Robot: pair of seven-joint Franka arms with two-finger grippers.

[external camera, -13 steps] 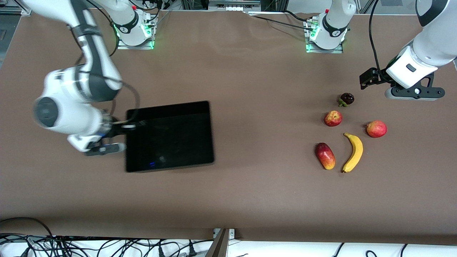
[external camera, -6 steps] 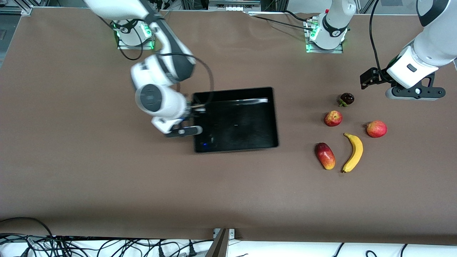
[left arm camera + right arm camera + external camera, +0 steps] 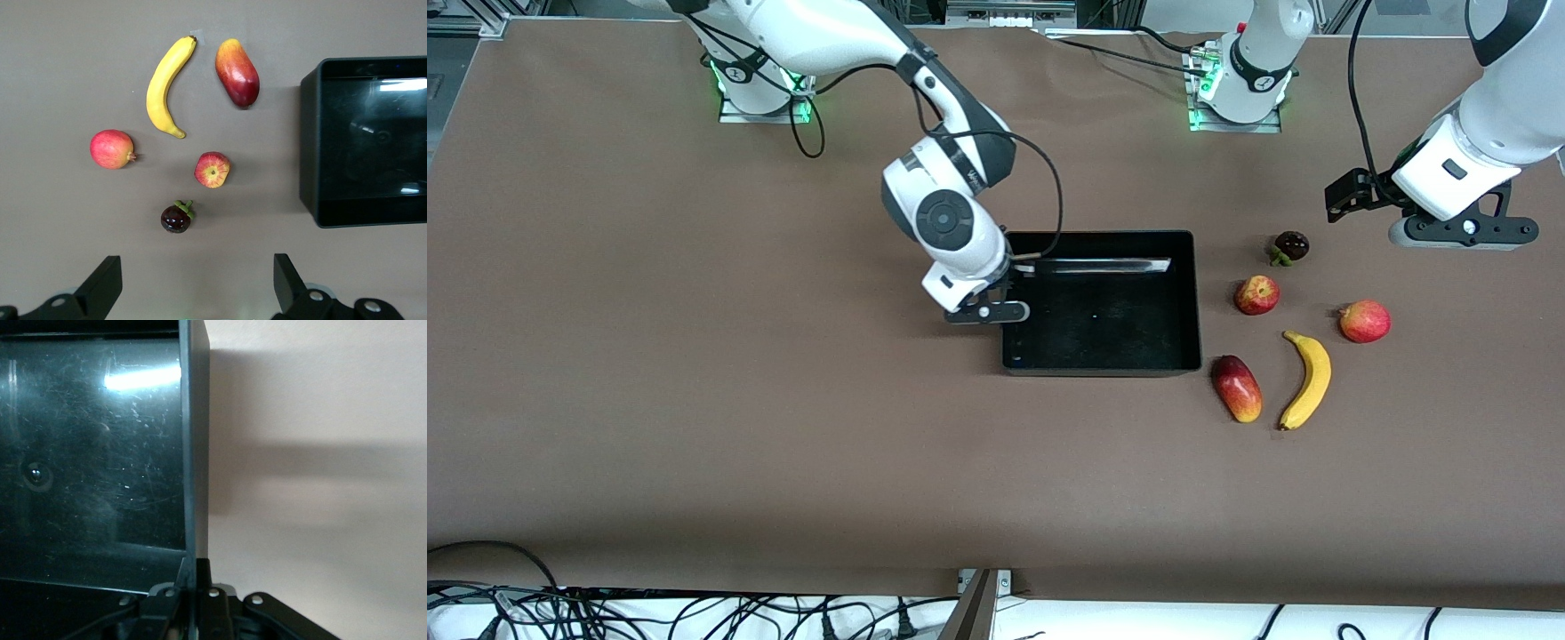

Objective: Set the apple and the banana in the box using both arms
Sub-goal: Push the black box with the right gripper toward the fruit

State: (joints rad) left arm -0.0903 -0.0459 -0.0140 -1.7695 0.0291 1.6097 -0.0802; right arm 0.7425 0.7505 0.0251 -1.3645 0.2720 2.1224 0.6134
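At the box's (image 3: 1103, 356) end wall the right pincer (image 3: 1005, 286) is clamped on the thin, stiff, glossy rim, likely slippery; left pincer (image 3: 193, 293) waits agape above the fruit.

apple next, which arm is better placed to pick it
Left. The left pincer hangs open above the fruit, the apple far below it and off to the side. The right pincer is shut on the box wall.

Even overhead light, sharp; glare streak on box (image 3: 1103, 264) floor.
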